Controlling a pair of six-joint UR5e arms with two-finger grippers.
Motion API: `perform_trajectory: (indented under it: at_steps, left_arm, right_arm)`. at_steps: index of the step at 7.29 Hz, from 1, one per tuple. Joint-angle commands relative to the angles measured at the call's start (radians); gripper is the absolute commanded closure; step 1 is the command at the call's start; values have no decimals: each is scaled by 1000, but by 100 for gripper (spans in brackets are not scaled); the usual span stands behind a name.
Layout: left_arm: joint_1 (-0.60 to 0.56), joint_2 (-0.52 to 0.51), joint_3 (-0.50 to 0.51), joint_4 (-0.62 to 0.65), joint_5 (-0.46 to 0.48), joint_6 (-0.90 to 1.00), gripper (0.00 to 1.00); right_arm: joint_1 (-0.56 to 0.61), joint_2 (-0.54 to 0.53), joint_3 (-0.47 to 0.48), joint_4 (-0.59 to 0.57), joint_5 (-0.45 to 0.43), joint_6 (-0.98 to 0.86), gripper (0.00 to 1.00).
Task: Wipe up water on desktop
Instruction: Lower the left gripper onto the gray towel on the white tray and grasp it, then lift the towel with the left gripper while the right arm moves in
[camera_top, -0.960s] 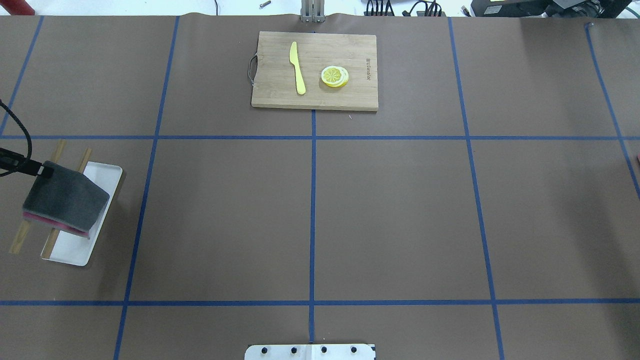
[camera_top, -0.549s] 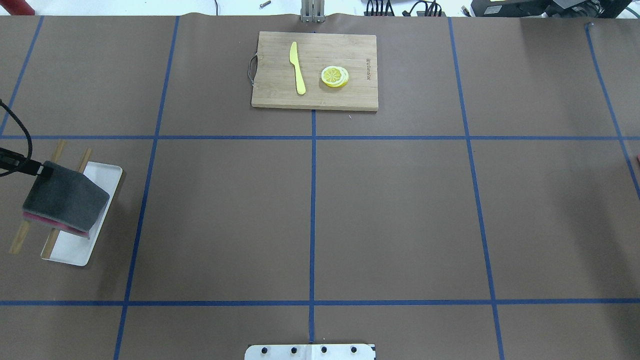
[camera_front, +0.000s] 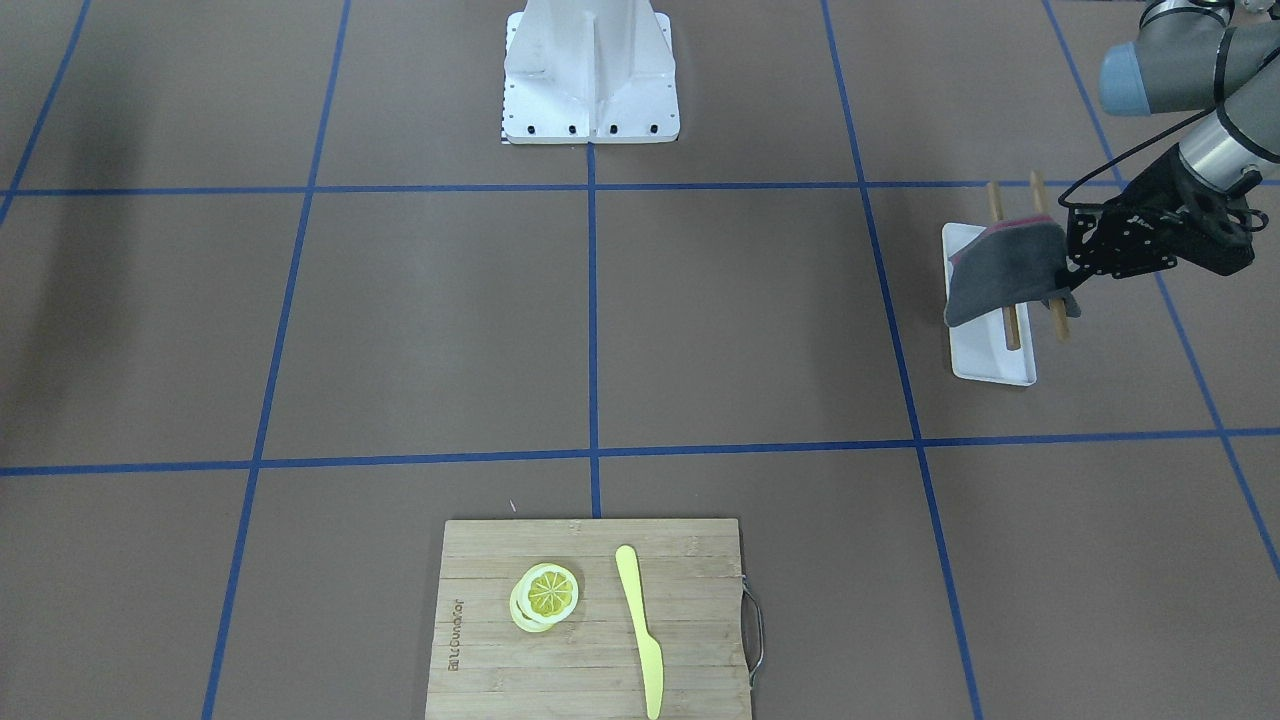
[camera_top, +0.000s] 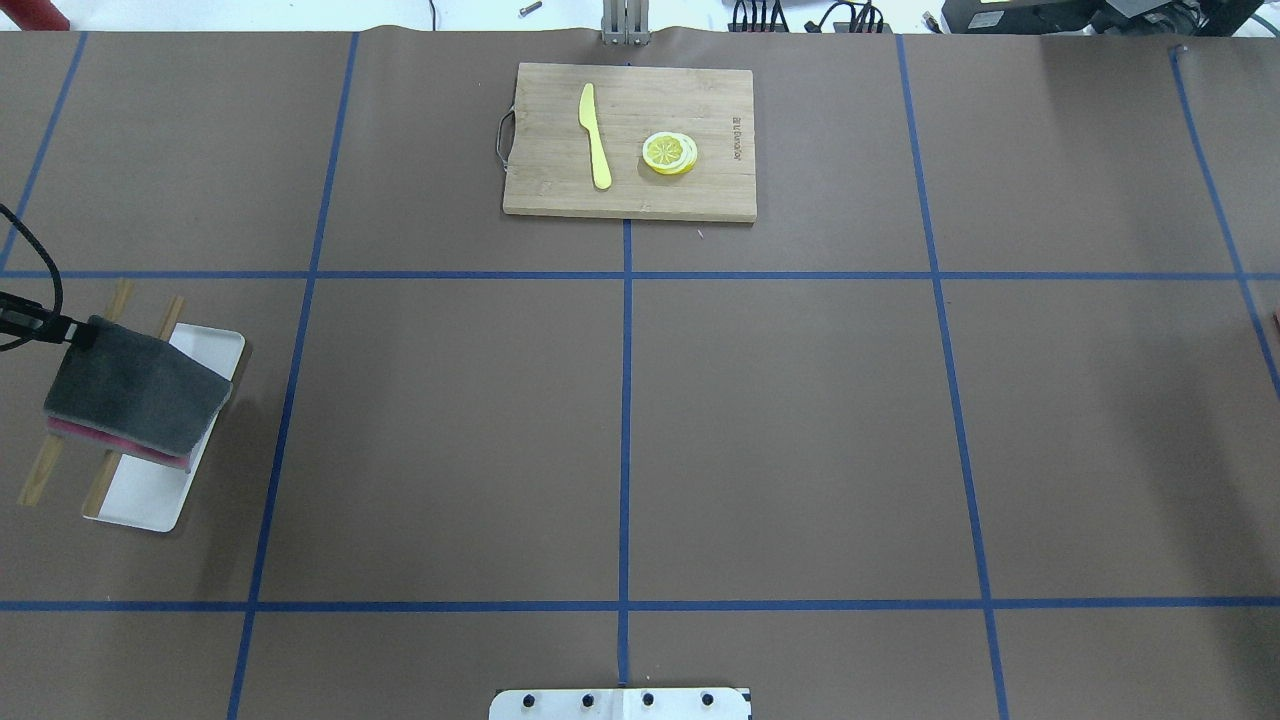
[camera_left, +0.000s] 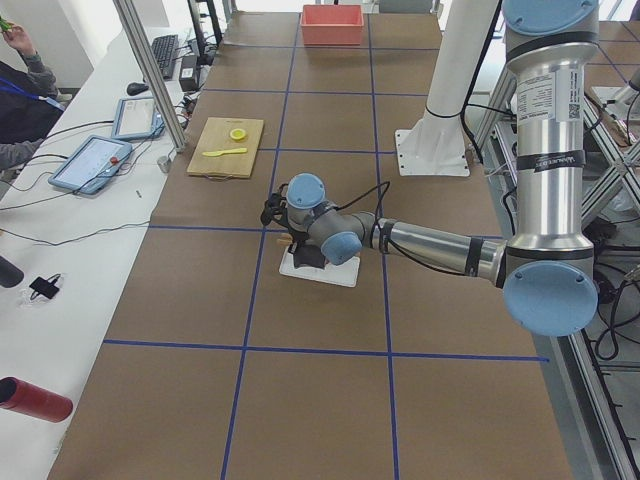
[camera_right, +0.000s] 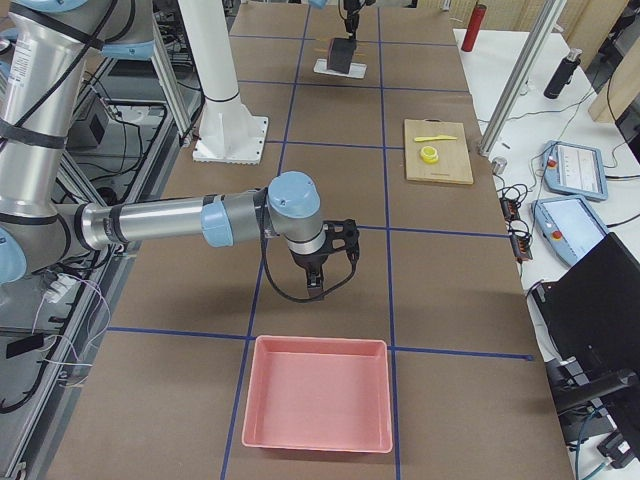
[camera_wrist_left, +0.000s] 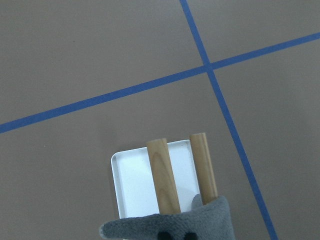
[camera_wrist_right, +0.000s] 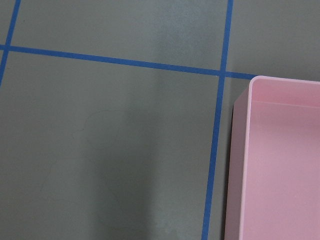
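A grey cloth (camera_front: 1003, 272) with a pink underside is held in the black left pincer (camera_front: 1070, 266), above a white tray (camera_front: 986, 362) and two pale wooden sticks (camera_front: 1012, 328). The brown desktop (camera_front: 420, 320) is crossed by blue lines (camera_front: 592, 320); far from the pincer a yellow knife (camera_front: 640, 630) is seen on a tan board (camera_front: 695, 560)

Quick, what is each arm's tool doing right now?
Left tool: shut on the grey cloth.
Right tool: cannot tell whether open or shut.
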Motion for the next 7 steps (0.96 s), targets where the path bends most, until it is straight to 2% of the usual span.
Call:
perform_trajectory:
  at_steps: [1,2,3,4,5,7]
  left_arm:
    - [-6,-1,-7,-36,0,-8,100]
    - [-9,-1,-30,-36,-2,-11,100]
    - [-12,-4,-54,-36,-2,-45,100]
    - [-17,-32,-76,-36,-2,-136,100]
    - [-20,-79,-79,-34,0,-263,100]
    - [-15,-226,-71,-28,45,-574,100]
  right_arm:
    - [0,2,2,0,0,0,0]
    - [0,5,11,3,0,-2,0]
    - [0,6,11,61,0,-6,0]
    - [0,5,3,171,3,-3,0]
    - [-6,6,3,220,5,1,0]
    - [-50,66,5,247,11,37,0]
